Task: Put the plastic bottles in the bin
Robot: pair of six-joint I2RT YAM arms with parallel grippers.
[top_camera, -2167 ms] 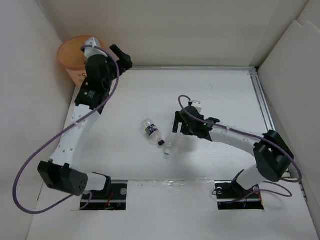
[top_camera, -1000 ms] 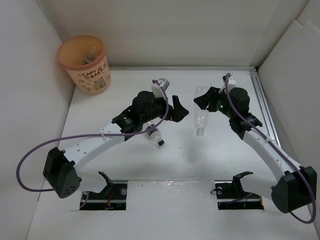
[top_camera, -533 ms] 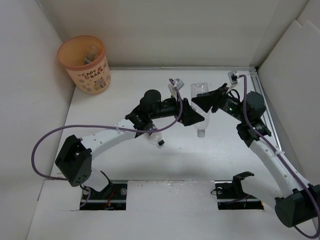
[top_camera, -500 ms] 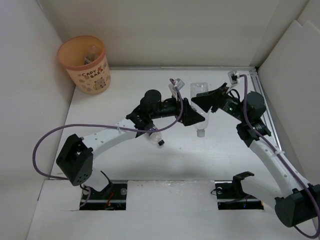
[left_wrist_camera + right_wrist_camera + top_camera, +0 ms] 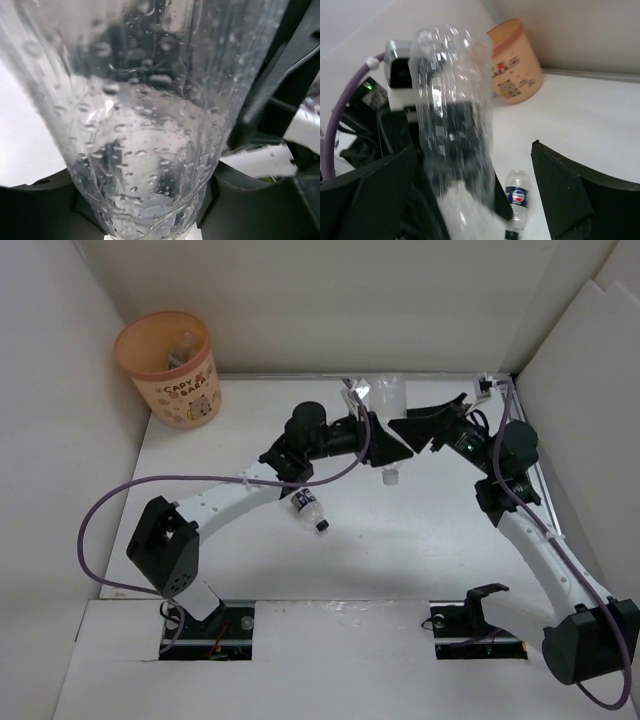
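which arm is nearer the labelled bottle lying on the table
Left. The labelled bottle lies right beside the left arm's forearm; the right arm is well off to its right. The left gripper and right gripper both sit farther back at the clear bottle.

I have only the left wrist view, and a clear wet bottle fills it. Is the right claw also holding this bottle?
Observer: No. The right wrist view shows the right claw open, its fingers wide of the clear bottle. The left claw appears to grip it.
Operator: Does any other bottle lie on the table?
Observer: Yes, one blue-labelled bottle lies on its side on the table.
Operator: And where is the bin?
Observer: The bin stands upright in the far left corner, away from both claws.
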